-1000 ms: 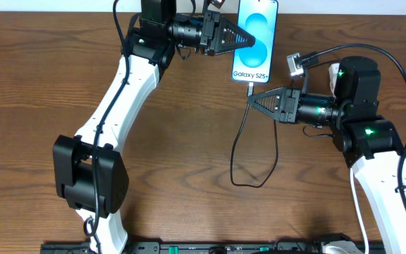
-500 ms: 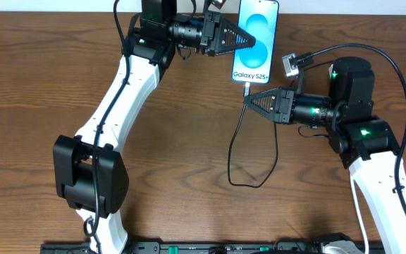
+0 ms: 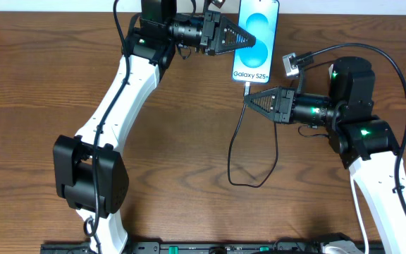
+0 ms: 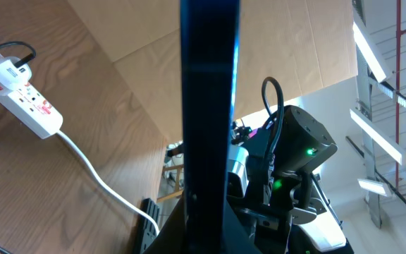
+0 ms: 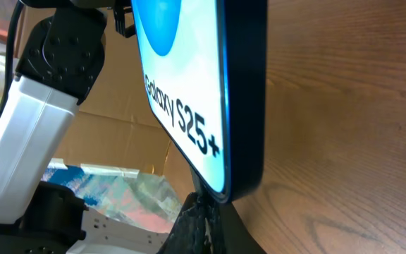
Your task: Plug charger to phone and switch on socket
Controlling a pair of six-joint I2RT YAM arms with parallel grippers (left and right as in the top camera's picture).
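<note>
1. Phone (image 3: 255,39): at far centre of table (image 3: 34,85), screen up, blue-teal wallpaper, "Galaxy S25+" along the near short end. Seen edge-on as a dark upright bar in the left wrist view (image 4: 210,106). Near end and lettering fill the right wrist view (image 5: 203,92).
2. Left gripper (image 3: 252,39): reaching in from the phone's left long edge, clamped on the phone at mid-length, fingertips over the screen.
3. Charger (image 3: 240,141): thin black cable. Plug tip (image 3: 247,86) touching the phone's near short end; whether seated in the port cannot be told. Runs from there toward the near edge, bends in a loop lying on the table, then climbs back up to pass under the right arm.
4. Right gripper (image 3: 245,101): just beside the phone's near end, pointing left, clenched on the charger just below the plug tip. In the right wrist view the fingers (image 5: 199,212) meet directly under the phone's corner.
5. Socket (image 4: 23,99): white strip with red markings, flat on the table, at upper left of the left wrist view only. Black lead plugged in at its far end; switch position too small to tell.
6. White cord (image 4: 97,183): leaving the socket's near end, curving across the wood toward the table edge.
</note>
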